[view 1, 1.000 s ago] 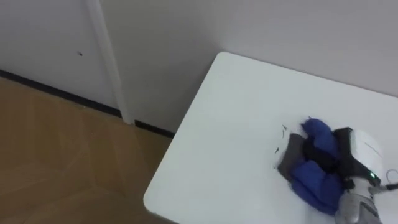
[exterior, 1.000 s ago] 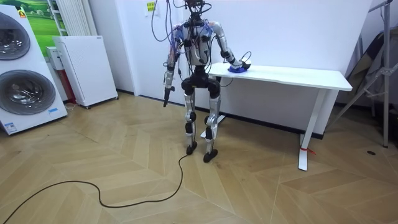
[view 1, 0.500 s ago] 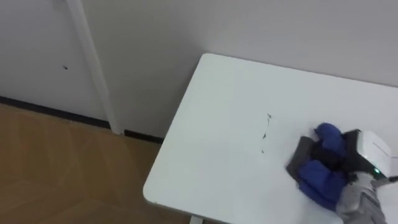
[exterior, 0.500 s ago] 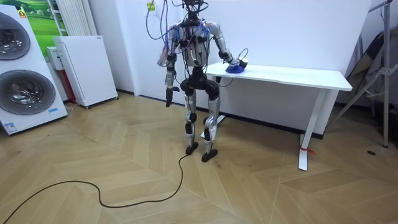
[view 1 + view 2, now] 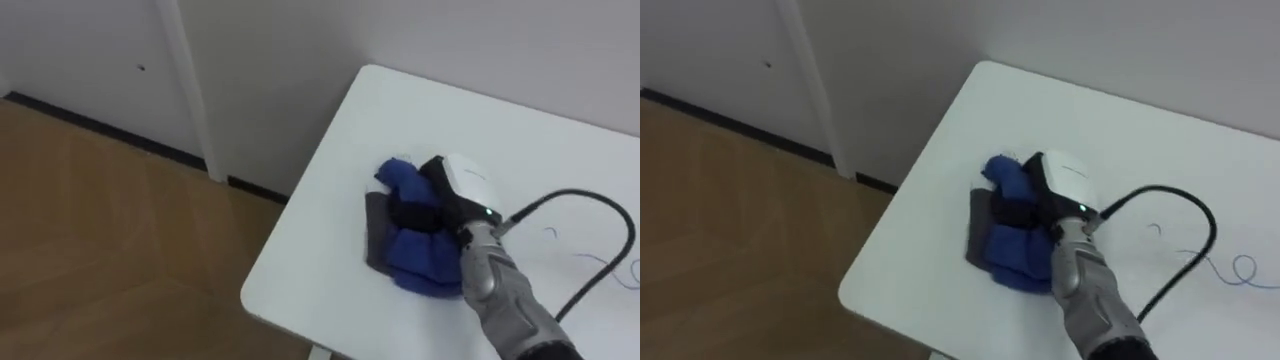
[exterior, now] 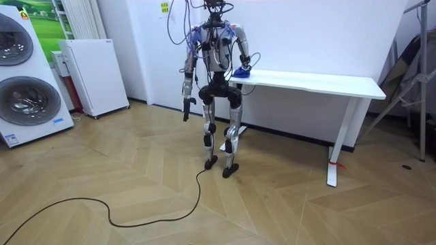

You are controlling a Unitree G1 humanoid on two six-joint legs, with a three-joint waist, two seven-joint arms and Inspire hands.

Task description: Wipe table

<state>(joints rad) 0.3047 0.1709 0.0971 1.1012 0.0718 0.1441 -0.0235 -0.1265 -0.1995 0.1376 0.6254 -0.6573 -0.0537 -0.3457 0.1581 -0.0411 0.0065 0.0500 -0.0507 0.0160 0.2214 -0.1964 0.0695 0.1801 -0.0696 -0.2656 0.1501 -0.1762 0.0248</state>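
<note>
Right hand (image 5: 462,182) fingers curled into blue cloth (image 5: 425,262) near white table (image 5: 320,262) corner, left hand (image 6: 185,111) hanging at side, grip unreadable.

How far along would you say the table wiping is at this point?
Done: the table around the blue cloth looks unmarked. In hand: the right hand grips it near the table's left end. Remaining: pen squiggles farther right. The left hand hangs idle.
</note>
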